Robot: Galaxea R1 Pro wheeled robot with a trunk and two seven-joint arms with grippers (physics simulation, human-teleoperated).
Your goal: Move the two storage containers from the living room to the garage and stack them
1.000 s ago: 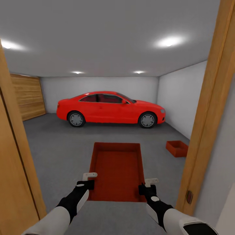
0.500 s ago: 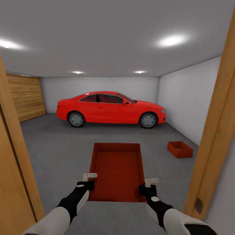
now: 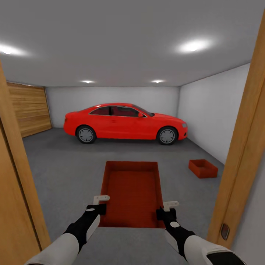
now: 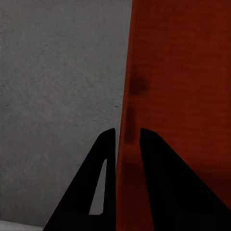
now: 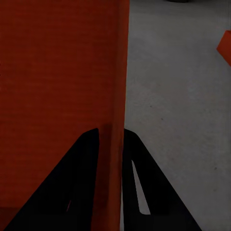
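I hold one orange-red storage container level in front of me, above the garage's dark grey floor. My left gripper is shut on its left wall near the near corner, and my right gripper is shut on its right wall. The left wrist view shows the left gripper pinching the thin wall of the container. In the right wrist view the right gripper pinches the opposite wall of the container. The other container rests on the floor by the right wall, and its corner also appears in the right wrist view.
I stand in a wooden doorway, with the frame's posts close at left and right. A red car is parked across the far end. A wooden slatted door covers the left wall. Open concrete lies between me and the car.
The view advanced slightly through the doorway, so the right post slid outward and the floor container shows fully. In the last half second nothing has moved. Both grips are unchanged.
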